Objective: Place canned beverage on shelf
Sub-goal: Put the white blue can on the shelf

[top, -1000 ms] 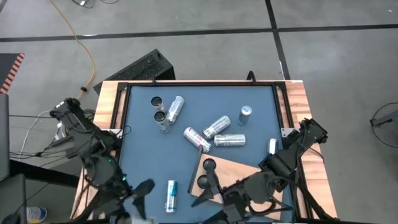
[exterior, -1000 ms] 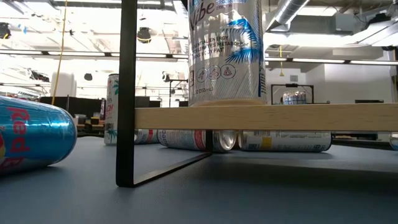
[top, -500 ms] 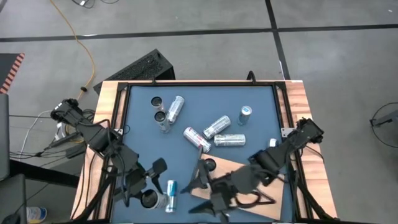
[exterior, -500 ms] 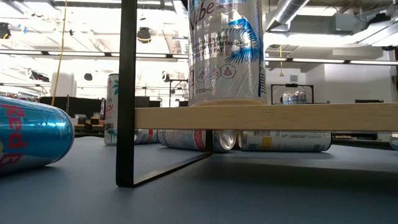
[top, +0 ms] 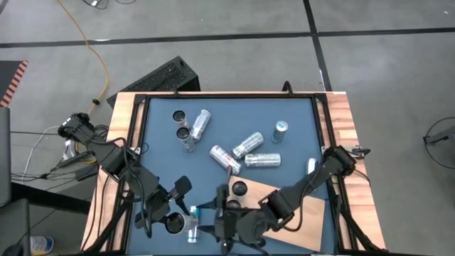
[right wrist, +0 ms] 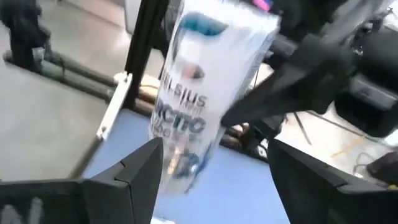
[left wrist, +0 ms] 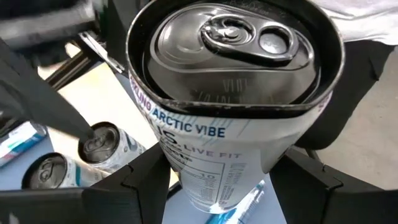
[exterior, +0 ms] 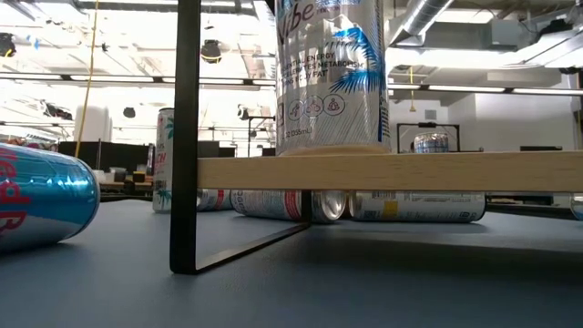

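A white Celsius can [left wrist: 236, 93] with "Arctic Vibe" print hangs over the table's near left part [top: 174, 225], and my left gripper [top: 178, 212] is shut on it. My right gripper [top: 217, 217] reaches across the shelf [top: 298, 210] from the right and is open. In the right wrist view its fingers [right wrist: 143, 171] stand on either side of the can's far end [right wrist: 199, 93]; whether they touch it I cannot tell. The shelf is a light wooden board [exterior: 410, 171] on a black leg, with a Vibe can [exterior: 330, 73] standing upright on it. My left gripper pinches the can's side wall [left wrist: 180, 168] between its two fingers, below the top rim. The fingers come slanting down from the table's left. The can is tilted, its pull-tab top toward the wrist, and is lifted clear of the table.
A blue Red Bull can [exterior: 36, 205] lies on its side on the tabletop under the two grippers [top: 193, 225]. Several more cans lie and stand in the middle and far left of the blue tabletop [top: 249, 146]. The shelf's black leg [exterior: 189, 137] stands near the front.
My left gripper has swung toward the table's middle with the can and then held still. My right gripper has come down and toward the left across the shelf, up to the held can, turning its wrist. The blue can on the table has rolled a little.
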Controlling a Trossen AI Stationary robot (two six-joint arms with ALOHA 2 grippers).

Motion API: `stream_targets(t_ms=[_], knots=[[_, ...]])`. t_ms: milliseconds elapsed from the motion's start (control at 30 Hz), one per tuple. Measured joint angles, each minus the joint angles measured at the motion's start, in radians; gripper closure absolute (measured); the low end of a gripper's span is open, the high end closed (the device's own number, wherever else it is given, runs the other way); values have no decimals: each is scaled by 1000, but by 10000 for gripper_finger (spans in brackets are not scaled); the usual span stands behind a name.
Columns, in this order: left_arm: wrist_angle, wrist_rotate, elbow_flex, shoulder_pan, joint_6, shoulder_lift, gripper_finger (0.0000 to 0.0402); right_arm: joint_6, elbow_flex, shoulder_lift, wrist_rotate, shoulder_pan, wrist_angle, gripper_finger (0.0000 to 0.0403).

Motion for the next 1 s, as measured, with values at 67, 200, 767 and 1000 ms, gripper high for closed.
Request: stream_targets(t_ms=[67, 200, 767, 1000], knots=[[2, 21, 0, -3, 3, -1, 184, 19, 0, -6, 59, 12, -11, 122], [13, 80, 13, -9, 43, -5, 184, 84, 0, -9, 53, 23, -11, 122], [-6, 127, 111, -9, 217, -5, 184, 170, -1, 55, -157, -21, 169, 122], [-16, 148, 111, -6, 248, 0, 184, 177, -1, 55, -246, -40, 220, 122]])
